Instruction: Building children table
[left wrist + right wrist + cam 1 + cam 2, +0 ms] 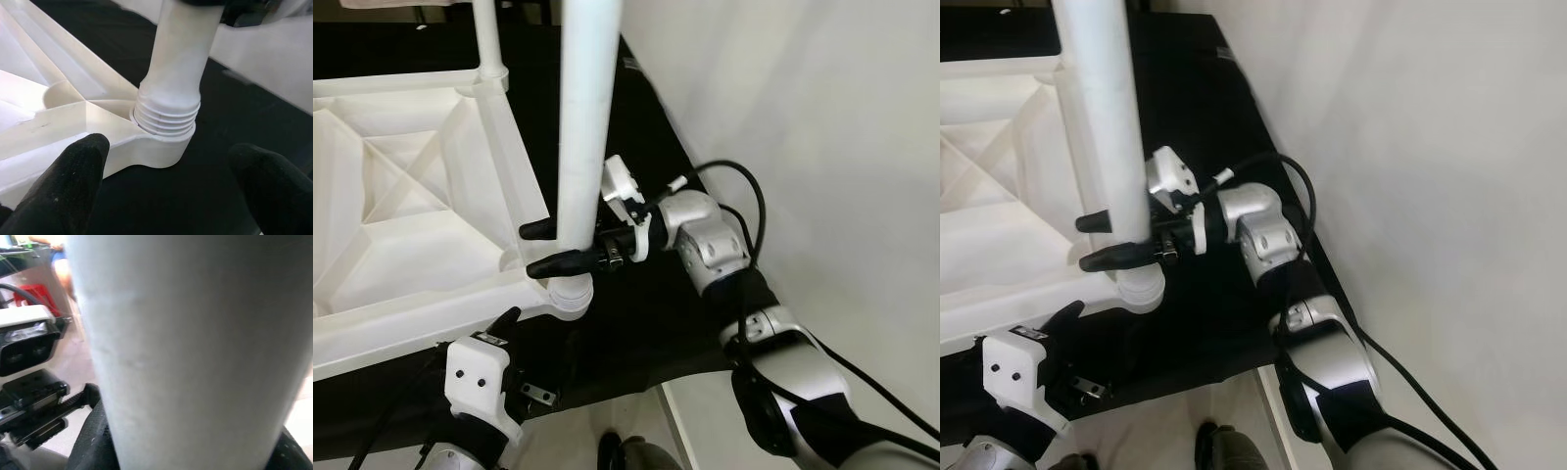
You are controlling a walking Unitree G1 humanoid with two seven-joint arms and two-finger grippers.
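A white plastic table top lies upside down on a black mat. At its near right corner a white leg stands upright. The leg's threaded end sits in the corner socket, with several thread rings showing above the rim. My right gripper is shut on this leg just above the socket, one black finger on each side; the right wrist view sees the leg pressed close. My left gripper is open, low in front of the same corner, touching nothing.
A second leg stands at the far corner of the table top. A small metal bracket is part of my left gripper's finger. A pale wall borders the mat on the right. The right arm's black cable loops beside the wrist.
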